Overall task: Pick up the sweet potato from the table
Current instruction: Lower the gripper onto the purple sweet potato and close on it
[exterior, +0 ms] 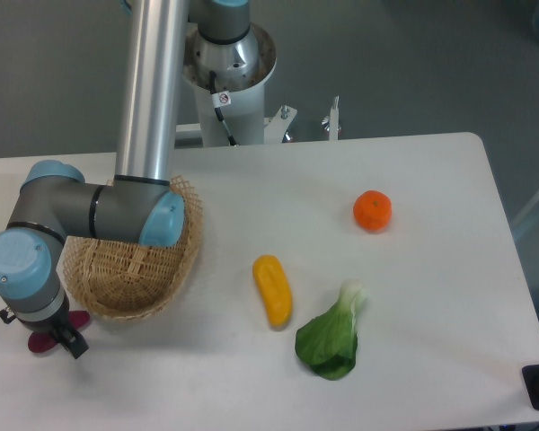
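The fingers [70, 342] are dark and sit low at the table's [431, 269] near left edge, right against the sweet potato [47, 338]; whether they clamp it or only straddle it cannot be told, since the gripper [65, 339] is mostly hidden under the wrist. The magenta tuber pokes out on both sides of the wrist, lying on the table. Further right near the front edge lies a bok choy [331, 337], with a yellow oblong vegetable [272, 289] just beside it. Behind the gripper stands a wicker basket [130, 274]. A round orange fruit [373, 210] sits toward the right edge, further back.
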You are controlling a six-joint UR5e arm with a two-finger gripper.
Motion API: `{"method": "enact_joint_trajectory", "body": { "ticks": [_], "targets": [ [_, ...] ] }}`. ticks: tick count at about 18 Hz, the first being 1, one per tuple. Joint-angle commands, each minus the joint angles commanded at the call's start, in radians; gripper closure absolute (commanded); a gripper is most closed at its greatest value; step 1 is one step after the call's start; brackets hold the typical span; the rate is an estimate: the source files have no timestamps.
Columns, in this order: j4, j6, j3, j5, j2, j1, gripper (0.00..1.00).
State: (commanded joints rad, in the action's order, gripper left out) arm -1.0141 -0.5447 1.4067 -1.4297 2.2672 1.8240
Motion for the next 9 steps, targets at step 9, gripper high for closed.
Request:
{"method": "enact_joint_trajectory", "body": {
  "ticks": [9],
  "targets": [
    [0.014,0.023,0.009,-0.028,0.014,-0.02,0.0]
  ]
}}
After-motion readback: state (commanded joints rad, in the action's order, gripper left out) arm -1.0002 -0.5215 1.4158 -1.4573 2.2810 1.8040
